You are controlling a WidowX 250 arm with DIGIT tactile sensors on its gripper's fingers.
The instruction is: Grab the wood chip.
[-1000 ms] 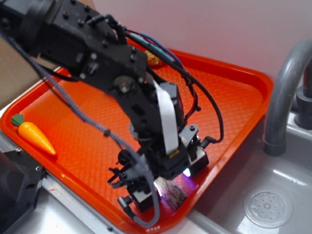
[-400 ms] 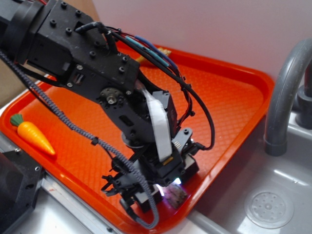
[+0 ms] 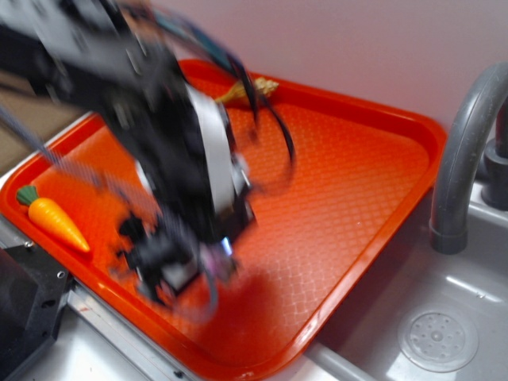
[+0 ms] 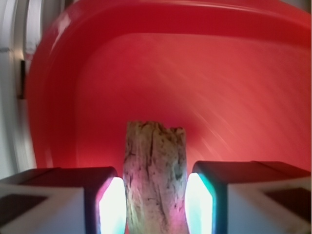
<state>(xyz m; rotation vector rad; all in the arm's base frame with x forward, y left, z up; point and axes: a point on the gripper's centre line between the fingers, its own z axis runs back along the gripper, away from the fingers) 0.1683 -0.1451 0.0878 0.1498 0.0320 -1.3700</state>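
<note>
Orange tray [image 3: 373, 182] fills both views; exterior view is motion-blurred. Gripper [image 4: 155, 200] is clamped on the wood chip [image 4: 155, 175], pads flush on both long sides, chip poking forward over the tray floor. Looks light, stiff, rough-grained: should grip well mid-length, jagged ends may splinter.

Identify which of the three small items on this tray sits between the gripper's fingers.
The wood chip: grey-brown, rough-grained, held in the gripper. The carrot and shell lie apart, untouched.

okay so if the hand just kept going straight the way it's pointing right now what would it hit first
Likely the bare floor of the orange tray. The hand is clamped on the wood chip, and nothing else shows ahead, though blur makes depth uncertain.
</note>
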